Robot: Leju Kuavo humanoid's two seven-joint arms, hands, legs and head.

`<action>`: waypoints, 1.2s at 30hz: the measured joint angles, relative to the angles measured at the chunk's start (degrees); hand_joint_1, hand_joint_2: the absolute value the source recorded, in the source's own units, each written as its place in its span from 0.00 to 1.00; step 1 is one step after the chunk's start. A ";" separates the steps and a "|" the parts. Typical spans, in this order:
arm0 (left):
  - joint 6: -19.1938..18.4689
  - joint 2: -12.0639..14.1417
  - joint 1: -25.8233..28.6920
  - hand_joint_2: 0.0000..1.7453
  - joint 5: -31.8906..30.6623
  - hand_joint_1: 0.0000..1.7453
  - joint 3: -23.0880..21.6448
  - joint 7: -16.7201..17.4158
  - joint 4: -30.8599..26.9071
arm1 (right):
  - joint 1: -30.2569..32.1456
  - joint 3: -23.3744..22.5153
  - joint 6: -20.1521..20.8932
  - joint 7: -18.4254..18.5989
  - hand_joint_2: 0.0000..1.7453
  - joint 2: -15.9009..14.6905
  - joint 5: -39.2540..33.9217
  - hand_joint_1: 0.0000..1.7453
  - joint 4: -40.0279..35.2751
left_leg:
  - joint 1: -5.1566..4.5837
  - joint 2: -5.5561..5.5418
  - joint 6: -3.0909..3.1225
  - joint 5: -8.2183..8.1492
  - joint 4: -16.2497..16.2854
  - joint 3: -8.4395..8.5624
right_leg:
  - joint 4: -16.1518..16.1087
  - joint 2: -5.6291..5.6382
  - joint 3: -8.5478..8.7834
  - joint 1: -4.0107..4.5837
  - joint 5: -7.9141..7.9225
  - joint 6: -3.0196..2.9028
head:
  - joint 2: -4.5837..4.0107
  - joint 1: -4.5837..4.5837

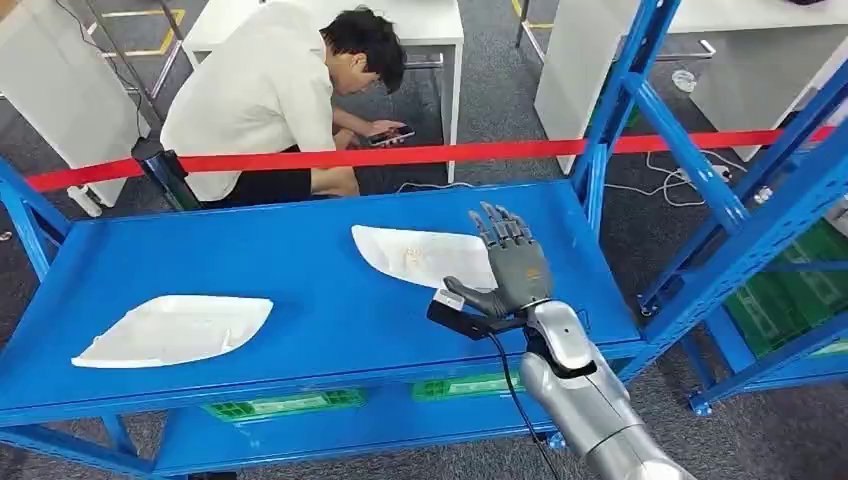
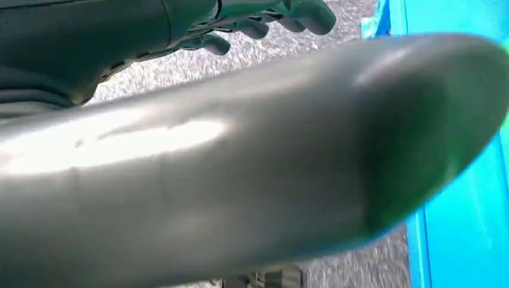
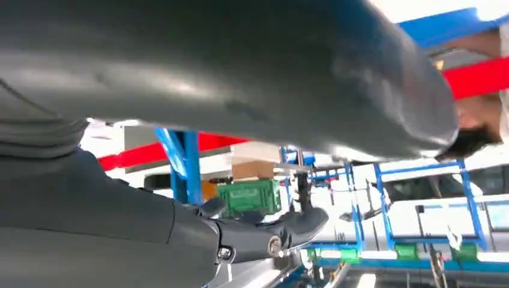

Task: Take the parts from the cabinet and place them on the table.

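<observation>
On my head camera, at eight o'clock, a flat white leaf-shaped plastic part [image 1: 175, 329] lies on the blue metal shelf top [image 1: 320, 290]. Toward centre, a second white part [image 1: 420, 255] lies on the same surface. At three o'clock my right hand [image 1: 508, 262] hovers over that part's right end, fingers spread apart, holding nothing. Green crates [image 1: 290, 403] sit on the tier below, contents unreadable. My left hand [image 2: 264, 21] hangs over grey floor with fingers curled; I cannot tell its state.

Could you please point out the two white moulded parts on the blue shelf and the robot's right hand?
Left white moulded part [image 1: 175, 330], head view, its flat middle.
Right white moulded part [image 1: 415, 255], head view, its bare centre.
Right hand [image 1: 515, 265], head view, back of the palm.
</observation>
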 joint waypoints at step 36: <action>-2.12 0.33 0.42 0.00 -1.01 0.00 0.28 1.33 0.09 | -6.47 -0.02 8.50 2.06 1.00 -1.62 -1.11 0.00 21.09 | 0.07 -0.28 -0.32 2.45 -1.29 -1.24 | -0.27 -0.09 -1.86 0.17 2.00 -0.71 | 0.00 -0.20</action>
